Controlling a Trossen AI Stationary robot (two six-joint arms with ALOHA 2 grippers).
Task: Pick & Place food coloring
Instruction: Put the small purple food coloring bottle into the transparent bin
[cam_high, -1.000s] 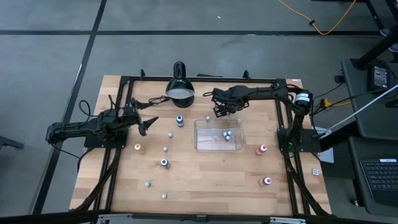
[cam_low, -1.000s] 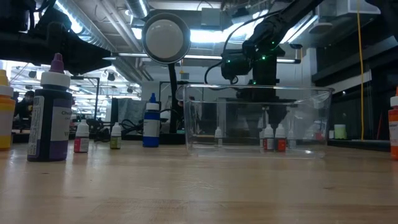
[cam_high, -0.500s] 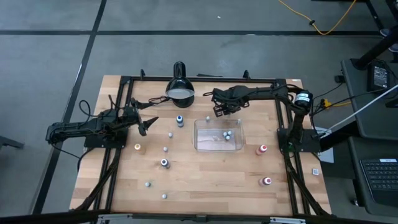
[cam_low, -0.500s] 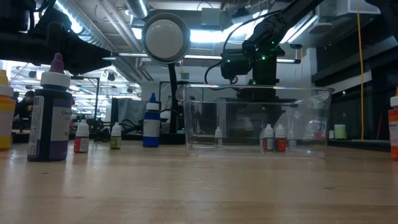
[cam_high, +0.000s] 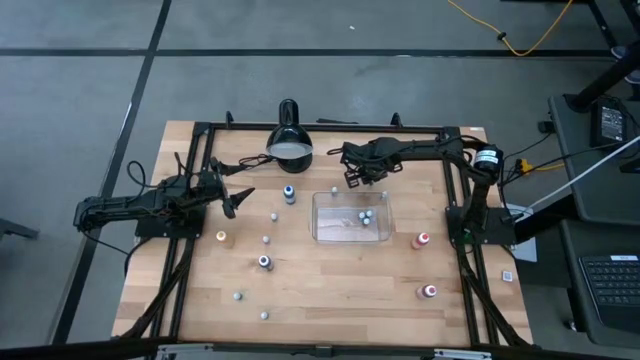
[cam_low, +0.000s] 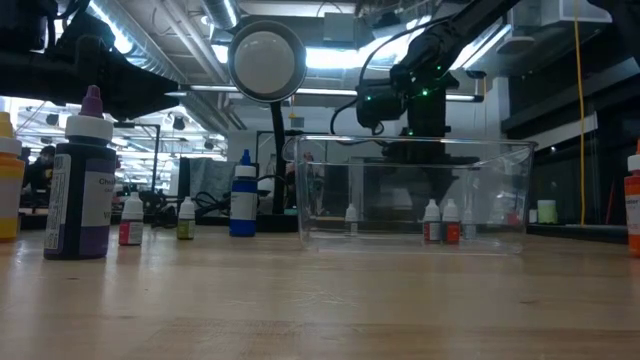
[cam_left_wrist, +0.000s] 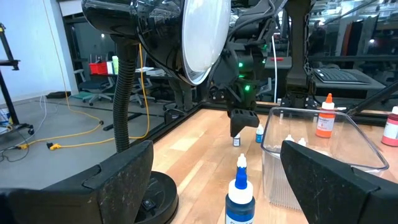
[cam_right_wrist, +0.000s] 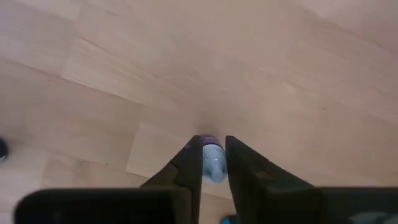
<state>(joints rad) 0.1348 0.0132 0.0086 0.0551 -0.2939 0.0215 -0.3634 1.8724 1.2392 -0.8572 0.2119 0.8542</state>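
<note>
My right gripper points down at the table just beyond the far wall of the clear tray. It is shut on a tiny pale food coloring bottle with a purplish end. The left wrist view shows this bottle below my right gripper. My left gripper waits open and level at the table's left side. A few small bottles stand in the tray. Other food coloring bottles stand about the table, among them a blue-topped one. My right gripper pinches the tiny bottle by its two sides between its two fingers. The fingers come from above, pointing steeply down. Whether the bottle's foot stands on the wood, I cannot tell.
A black dome lamp stands at the far edge, left of my right gripper. Larger bottles stand right of the tray and nearer the front. Left of the tray stand an orange-topped one and a dark one. Another tiny bottle stands nearby.
My right gripper has shut its fingers on the tiny bottle while staying in place beyond the tray.
</note>
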